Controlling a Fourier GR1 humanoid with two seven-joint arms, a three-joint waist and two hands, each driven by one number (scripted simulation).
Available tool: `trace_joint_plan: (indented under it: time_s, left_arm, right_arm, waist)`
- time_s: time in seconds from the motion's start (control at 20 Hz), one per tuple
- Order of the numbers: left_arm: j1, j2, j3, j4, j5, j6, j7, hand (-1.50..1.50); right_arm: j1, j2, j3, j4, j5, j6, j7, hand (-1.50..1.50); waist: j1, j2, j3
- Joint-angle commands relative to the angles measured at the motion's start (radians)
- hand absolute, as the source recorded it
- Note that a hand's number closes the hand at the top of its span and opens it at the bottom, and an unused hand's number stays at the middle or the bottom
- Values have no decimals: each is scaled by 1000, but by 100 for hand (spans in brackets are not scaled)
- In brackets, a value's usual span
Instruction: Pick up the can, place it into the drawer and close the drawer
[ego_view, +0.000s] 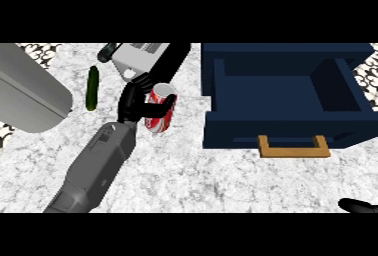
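Note:
A red and white can stands slightly tilted on the marbled counter, left of the drawer. My left hand comes in from the lower left and is curled round the can, its thumb crossing the can's front. The dark blue drawer is pulled open at the right, with a wooden handle on its near face, and nothing shows inside it. Only a small black part of my right hand shows at the lower right edge, well away from can and drawer.
A green cucumber lies left of the can. A large grey rounded object fills the far left. A white and grey appliance with a black part stands just behind the can. Bare counter lies in front of the drawer.

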Motion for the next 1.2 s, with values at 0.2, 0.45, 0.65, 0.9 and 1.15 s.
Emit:
trace_joint_plan:
  time_s: [0.2, 0.45, 0.65, 0.9, 1.15]
  left_arm:
    - [-85, -48, -70, -309, -41, 138, 318, 150]
    - [-223, -12, -15, -314, -56, 154, 449, 150]
    - [-364, -35, -17, -283, -100, 207, 543, 150]
    - [-478, -86, 4, -193, -141, 237, 577, 150]
    - [-617, -96, 41, -94, -149, 228, 641, 150]
  right_arm:
    - [-8, -1, -28, 15, -15, -3, 2, -150]
    - [-2, -33, -41, 13, -36, 42, 3, -150]
    - [-26, -17, -14, -32, 0, 5, 45, -150]
    - [-28, -12, -34, 4, -20, 11, 10, -150]
    - [-43, -18, -41, 13, -23, 14, 4, -150]
  waist:
    - [9, -4, 1]
    - [-7, 2, 0]
    - [-14, 4, 0]
    - [-20, 6, 0]
    - [-21, 7, 0]
